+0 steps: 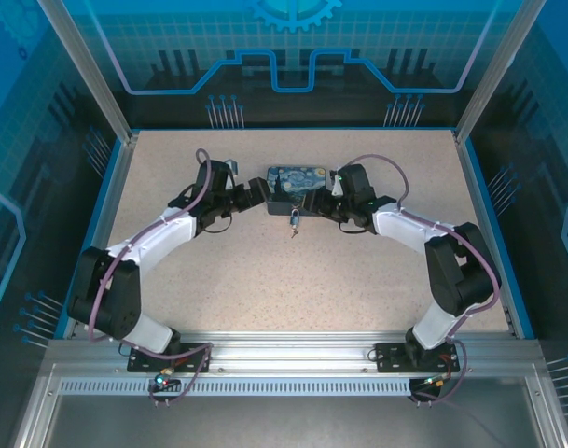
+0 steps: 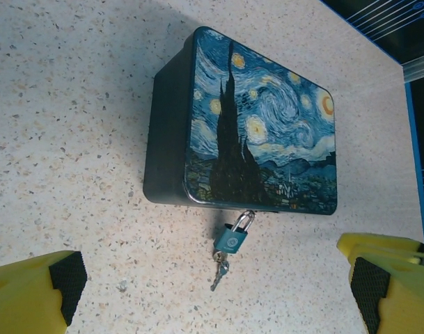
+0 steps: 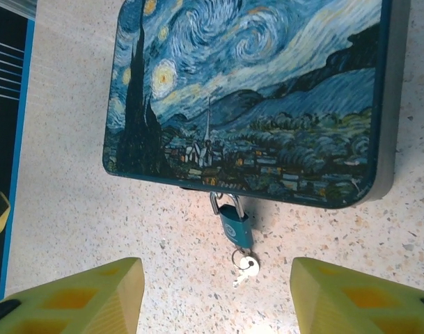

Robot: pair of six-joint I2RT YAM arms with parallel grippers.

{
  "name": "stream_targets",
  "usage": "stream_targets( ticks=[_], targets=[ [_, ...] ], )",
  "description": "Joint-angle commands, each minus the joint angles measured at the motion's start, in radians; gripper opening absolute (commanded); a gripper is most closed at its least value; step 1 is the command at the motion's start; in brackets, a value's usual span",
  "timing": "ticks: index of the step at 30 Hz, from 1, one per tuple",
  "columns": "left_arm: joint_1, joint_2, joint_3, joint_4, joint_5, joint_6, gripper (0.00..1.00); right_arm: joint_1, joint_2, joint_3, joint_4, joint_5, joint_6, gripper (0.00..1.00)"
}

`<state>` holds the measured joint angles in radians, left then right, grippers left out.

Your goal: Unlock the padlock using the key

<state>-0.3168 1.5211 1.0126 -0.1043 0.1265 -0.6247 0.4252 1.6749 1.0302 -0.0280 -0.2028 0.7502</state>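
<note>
The small teal padlock (image 2: pixel 232 241) lies on the table with its metal shackle hooked through the front hasp of the painted tin (image 2: pixel 260 118). The key (image 2: pixel 218 273) lies at the padlock's bottom end on a little ring, touching it. My left gripper (image 2: pixel 212 298) is open, its yellow fingers (image 2: pixel 37 296) spread wide either side of the key and above the table. My right gripper (image 3: pixel 218 300) is only partly open, with the padlock (image 3: pixel 236 226) and key (image 3: pixel 245 270) just ahead of its fingers (image 3: pixel 79 299). From above, both grippers flank the padlock (image 1: pixel 293 217) at the tin's front.
The dark-blue tin (image 1: pixel 297 183) with a swirly night-sky painting stands at the middle back of the speckled table (image 1: pixel 293 299). Blue rails (image 1: pixel 116 187) edge the table left and right. Both arms curve inward from their bases at the near edge.
</note>
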Motion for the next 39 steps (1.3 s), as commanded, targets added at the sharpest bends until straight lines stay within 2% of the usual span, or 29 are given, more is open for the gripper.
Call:
stream_targets(
  ticks=[1, 7, 17, 39],
  targets=[
    [0.010, 0.040, 0.051, 0.047, -0.004, 0.015, 0.99, -0.001, -0.026, -0.049, 0.006, -0.018, -0.037, 0.58],
    [0.019, 0.109, 0.085, 0.074, 0.013, -0.051, 0.99, 0.023, 0.020, -0.102, 0.119, -0.011, -0.057, 0.54],
    [0.019, 0.111, 0.050, 0.120, 0.068, -0.116, 0.99, 0.097, 0.166, -0.096, 0.292, 0.041, -0.059, 0.50],
    [0.093, 0.165, 0.020, 0.247, 0.198, -0.183, 0.99, 0.161, 0.276, -0.058, 0.338, 0.176, -0.054, 0.45]
  ],
)
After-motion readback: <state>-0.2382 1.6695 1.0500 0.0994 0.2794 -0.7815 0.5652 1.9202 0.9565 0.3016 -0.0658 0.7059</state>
